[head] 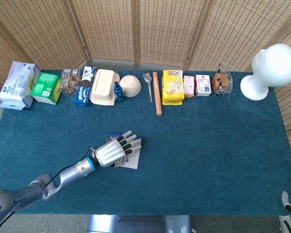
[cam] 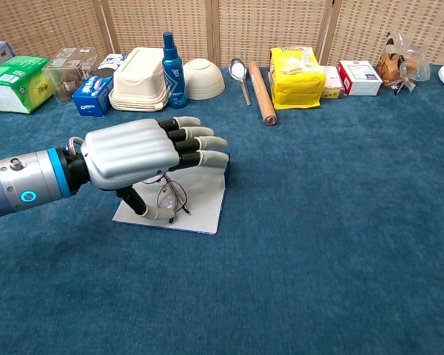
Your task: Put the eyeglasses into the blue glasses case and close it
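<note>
The blue glasses case (cam: 204, 201) lies open and flat on the blue cloth, pale lining up, left of centre. The thin-framed eyeglasses (cam: 172, 198) lie on that lining. My left hand (cam: 133, 151) hovers palm-down over the case's left half, fingers stretched out, thumb pointing down to the lining just beside the glasses. It grips nothing. From the head view, the left hand (head: 114, 150) covers most of the case (head: 134, 163) and hides the glasses. A grey sliver at the bottom right corner may be my right hand (head: 287, 201); its pose is unreadable.
Along the far edge stand green and white packets (head: 46, 87), a beige lunch box (cam: 139, 78), a blue spray bottle (cam: 171, 59), a bowl (cam: 203, 78), a spoon, a rolling pin (cam: 260, 92), a yellow bag (cam: 294, 74), small boxes and a white mannequin head (head: 271, 70).
</note>
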You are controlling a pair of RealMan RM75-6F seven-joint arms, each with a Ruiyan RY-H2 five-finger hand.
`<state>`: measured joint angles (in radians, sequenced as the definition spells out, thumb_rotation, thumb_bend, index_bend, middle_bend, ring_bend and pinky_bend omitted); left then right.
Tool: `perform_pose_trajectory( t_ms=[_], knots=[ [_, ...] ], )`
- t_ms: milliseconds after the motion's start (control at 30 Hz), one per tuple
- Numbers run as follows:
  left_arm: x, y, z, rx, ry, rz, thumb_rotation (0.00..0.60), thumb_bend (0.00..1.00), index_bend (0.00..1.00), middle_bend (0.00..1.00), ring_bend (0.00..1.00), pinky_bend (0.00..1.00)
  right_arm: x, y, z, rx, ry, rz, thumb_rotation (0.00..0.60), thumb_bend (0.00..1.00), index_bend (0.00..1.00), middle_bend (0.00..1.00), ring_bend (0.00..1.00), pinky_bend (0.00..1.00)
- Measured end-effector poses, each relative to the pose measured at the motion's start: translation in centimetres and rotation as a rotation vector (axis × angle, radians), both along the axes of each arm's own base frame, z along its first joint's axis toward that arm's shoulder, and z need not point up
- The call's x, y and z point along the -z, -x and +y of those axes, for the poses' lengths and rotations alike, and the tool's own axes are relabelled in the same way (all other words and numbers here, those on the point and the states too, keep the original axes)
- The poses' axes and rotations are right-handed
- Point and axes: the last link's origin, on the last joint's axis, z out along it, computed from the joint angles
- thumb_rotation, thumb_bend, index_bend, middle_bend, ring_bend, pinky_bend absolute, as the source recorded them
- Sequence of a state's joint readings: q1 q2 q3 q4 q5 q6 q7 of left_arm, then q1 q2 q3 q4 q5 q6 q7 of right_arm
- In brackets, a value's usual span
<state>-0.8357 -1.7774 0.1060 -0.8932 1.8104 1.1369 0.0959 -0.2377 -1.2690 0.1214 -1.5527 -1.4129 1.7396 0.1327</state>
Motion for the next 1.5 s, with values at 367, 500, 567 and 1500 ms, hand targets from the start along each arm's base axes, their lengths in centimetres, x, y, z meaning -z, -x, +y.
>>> perform_pose_trajectory(
  t_ms=[367,500,567,1500],
  knots=[
    [0.9,-0.8,1.2,-0.003,-0.017,0.009,0.425,0.23,0.0,0.0,0.0,0.0,-0.1,0.2,0.3,0.01,0.007,0.0,0.6,0.33,0.0,0.19,0.0,0.08],
    [1.1,-1.0,1.5,0.004,-0.028,0.01,0.419,0.23,0.0,0.0,0.0,0.0,-0.1,0.2,0.3,0.011,0.007,-0.001,0.6,0.33,0.0,0.18,0.0,0.08],
    [1.2,-1.1,1.7,0.005,-0.033,0.008,0.416,0.23,0.0,0.0,0.0,0.0,-0.1,0.2,0.3,0.012,0.005,-0.001,0.6,0.33,0.0,0.19,0.0,0.08],
    [0.4,-2.1,3.8,-0.027,-0.117,-0.082,0.43,0.23,0.0,0.0,0.0,0.0,-0.1,0.3,0.4,0.02,0.006,-0.004,0.6,0.33,0.0,0.19,0.0,0.08]
  ],
)
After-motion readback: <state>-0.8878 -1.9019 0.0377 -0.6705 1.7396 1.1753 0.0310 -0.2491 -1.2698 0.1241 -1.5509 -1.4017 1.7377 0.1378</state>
